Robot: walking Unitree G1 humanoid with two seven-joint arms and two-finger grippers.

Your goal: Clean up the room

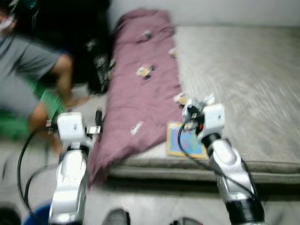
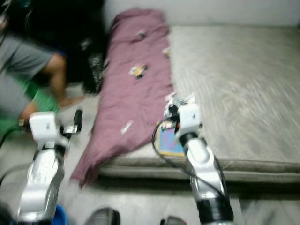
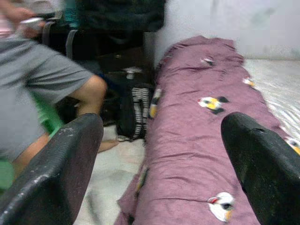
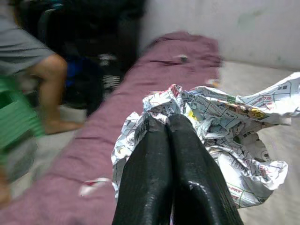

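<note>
Holding a crumpled sheet of printed paper (image 4: 211,136) pinched between its closed fingers, the right gripper (image 4: 166,123) is raised above the front edge of a bare grey mattress (image 1: 243,84). The left gripper (image 3: 159,154) has its fingers spread wide with nothing between them, and sits off the mattress's left front corner, over the floor. A mauve blanket (image 1: 136,89) runs down the mattress's left edge, its lower end spilling over the front edge. A flat colourful book or card (image 1: 183,140) lies at the front edge beside the blanket. A person in grey (image 1: 28,65) sits left of the mattress. Judging by this, tidying is under way: one scrap is picked up but not binned, and the blanket and card remain.
</note>
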